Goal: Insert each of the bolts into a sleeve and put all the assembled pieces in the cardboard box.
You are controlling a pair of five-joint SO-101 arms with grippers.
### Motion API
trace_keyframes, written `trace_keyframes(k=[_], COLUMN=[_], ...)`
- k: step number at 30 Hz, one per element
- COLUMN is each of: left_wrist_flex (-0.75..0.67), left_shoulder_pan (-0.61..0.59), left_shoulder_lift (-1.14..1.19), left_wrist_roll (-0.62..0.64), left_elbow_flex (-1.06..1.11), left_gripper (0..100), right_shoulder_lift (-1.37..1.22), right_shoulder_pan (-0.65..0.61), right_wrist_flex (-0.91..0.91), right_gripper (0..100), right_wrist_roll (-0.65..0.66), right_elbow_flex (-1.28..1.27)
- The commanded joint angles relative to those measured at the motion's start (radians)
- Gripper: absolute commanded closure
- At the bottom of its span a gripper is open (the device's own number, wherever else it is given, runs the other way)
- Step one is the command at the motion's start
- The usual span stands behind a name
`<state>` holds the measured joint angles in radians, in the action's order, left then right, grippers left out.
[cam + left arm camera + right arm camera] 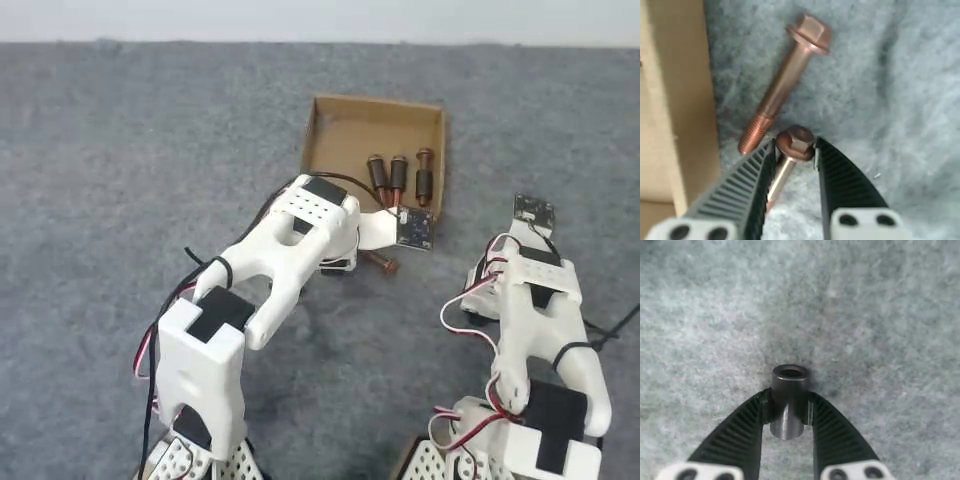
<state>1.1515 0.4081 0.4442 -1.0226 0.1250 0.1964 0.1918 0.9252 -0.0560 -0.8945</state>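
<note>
Closing on bolt (796,141) head with left gripper (795,147) fingers, beside cardboard box (670,100) outer wall, second bolt (785,82) near fingertip | clamping sleeve (789,390) in right gripper (789,400) fingers, open grey surface (880,315) all round | inside box: three assembled pieces (398,176) toward near wall

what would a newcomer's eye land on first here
The left gripper is closing on a copper bolt's head, with a second bolt lying on the grey carpet beside the cardboard box. The right gripper holds a dark sleeve. Three assembled pieces lie in the box.
</note>
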Motion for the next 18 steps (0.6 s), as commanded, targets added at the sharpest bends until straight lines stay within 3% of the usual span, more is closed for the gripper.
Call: trace_keyframes(k=[1, 3, 12, 18], left_wrist_flex=[-0.023, -0.023, 0.0, 0.006], left_shoulder_pan=[0.011, 0.014, 0.015, 0.043], left_shoulder_lift=[-0.006, -0.005, -0.008, -0.015], left_wrist_roll=[0.018, 0.018, 0.04, 0.411], left_elbow_flex=[-0.036, -0.031, -0.035, -0.056], left_gripper=[93, 99, 99, 99], right_shoulder_lift=[0.035, 0.035, 0.035, 0.035], right_shoulder_pan=[-0.016, -0.016, -0.016, -0.016], right_wrist_flex=[-0.008, -0.008, -0.008, -0.016], right_gripper=[99.1, 99.1, 99.1, 99.1], right_wrist_roll=[0.014, 0.014, 0.014, 0.014], right_elbow_flex=[0.002, 0.002, 0.0, -0.009])
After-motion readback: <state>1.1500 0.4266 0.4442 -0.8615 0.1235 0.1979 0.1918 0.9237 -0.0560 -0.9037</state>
